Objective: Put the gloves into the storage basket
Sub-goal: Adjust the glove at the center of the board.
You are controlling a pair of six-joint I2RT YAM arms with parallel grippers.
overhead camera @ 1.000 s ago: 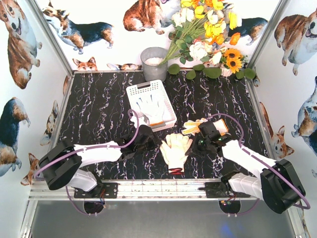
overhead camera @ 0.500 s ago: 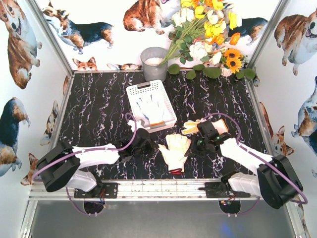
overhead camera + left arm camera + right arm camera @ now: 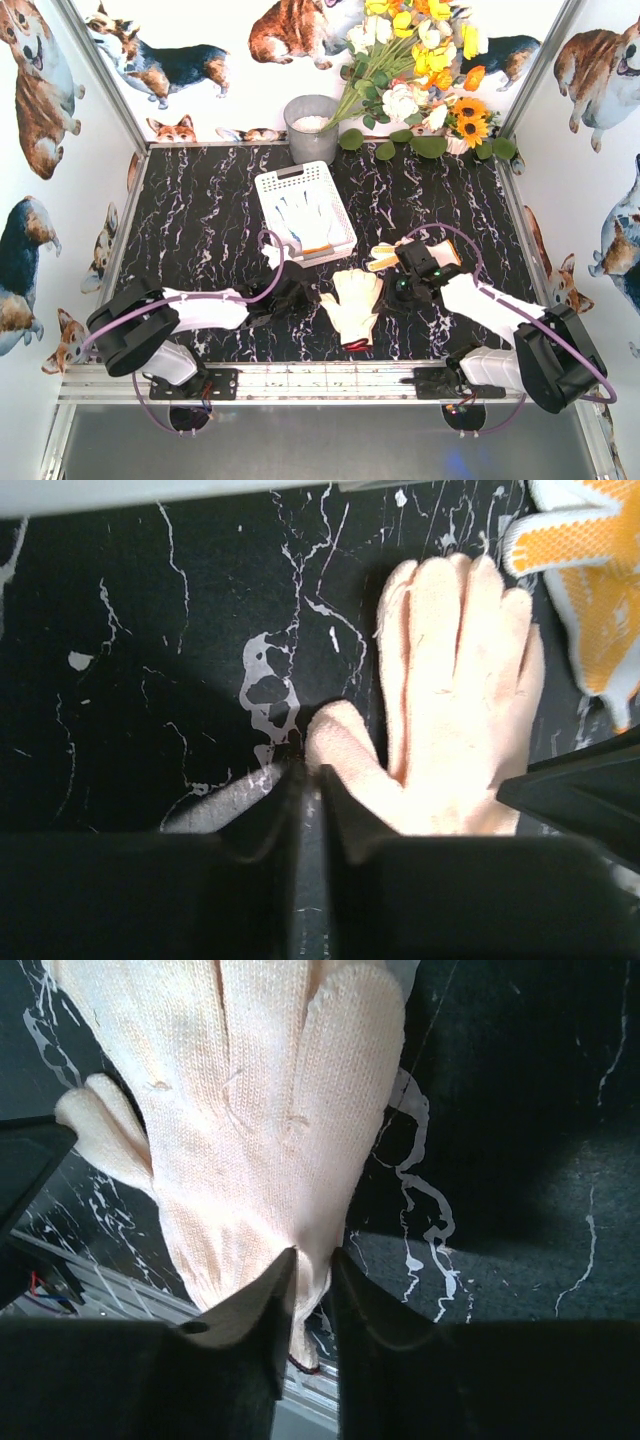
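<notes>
Cream glove [image 3: 352, 303]: left hand [image 3: 308, 772] together at thumb edge; right hand [image 3: 312, 1256] slightly apart astride cuff-side edge.

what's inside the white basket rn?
The storage basket holds a white glove, fingers toward the back and orange cuff by the near wall. Anything underneath that glove is covered, so I can't tell whether a second one is there.

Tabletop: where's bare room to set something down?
Bare marble lies left of the storage basket to the side rail, and right of it below the flowers. Crowded: near middle, where left gripper and right gripper flank the cream glove by the yellow glove.
</notes>
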